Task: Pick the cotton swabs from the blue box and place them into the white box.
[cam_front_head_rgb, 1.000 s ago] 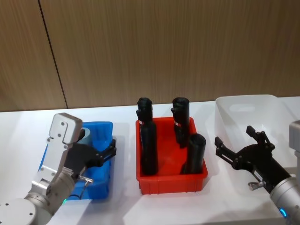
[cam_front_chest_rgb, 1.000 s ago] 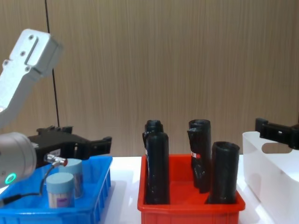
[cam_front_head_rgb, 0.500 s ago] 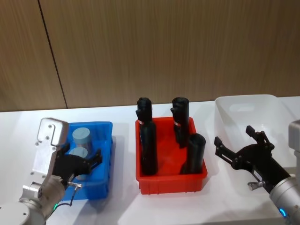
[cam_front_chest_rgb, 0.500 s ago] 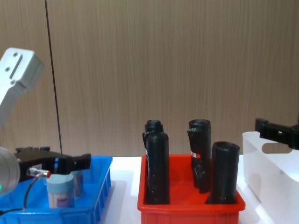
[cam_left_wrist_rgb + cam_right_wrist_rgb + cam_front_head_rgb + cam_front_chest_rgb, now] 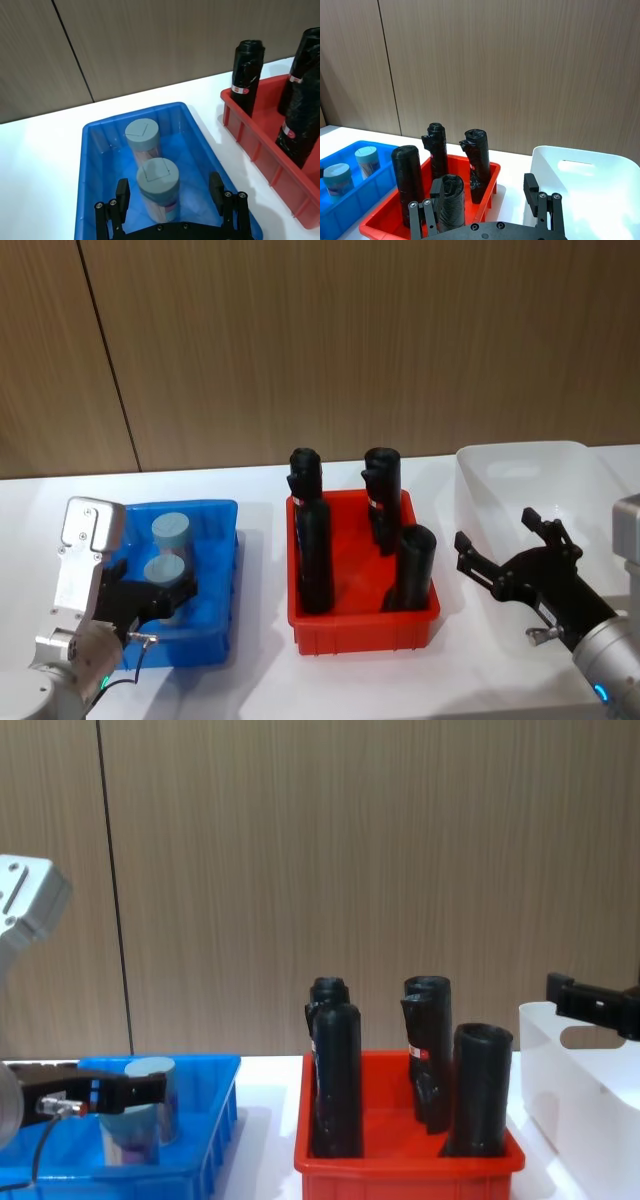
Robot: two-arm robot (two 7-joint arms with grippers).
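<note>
Two cotton swabs tubs with pale blue-grey lids stand upright in the blue box (image 5: pixel 222 540), a far one (image 5: pixel 171 529) and a near one (image 5: pixel 163 571). The left wrist view shows the near tub (image 5: pixel 157 176) and the far tub (image 5: pixel 142 135) in line. My left gripper (image 5: pixel 160 598) is open and low in the blue box (image 5: pixel 90 165), its fingers standing on either side of the near tub without closing on it. My right gripper (image 5: pixel 495 528) hangs open at the near left corner of the white box (image 5: pixel 520 452), holding nothing.
A red bin (image 5: pixel 365 626) with several tall black tubes (image 5: pixel 315 550) stands between the two boxes. The wooden wall runs right behind the table. Bare white tabletop lies in front of the bins.
My left gripper has moved to the left and dropped into the blue box, so both tubs now show and the near one sits between its fingers. The right arm has stayed still.
</note>
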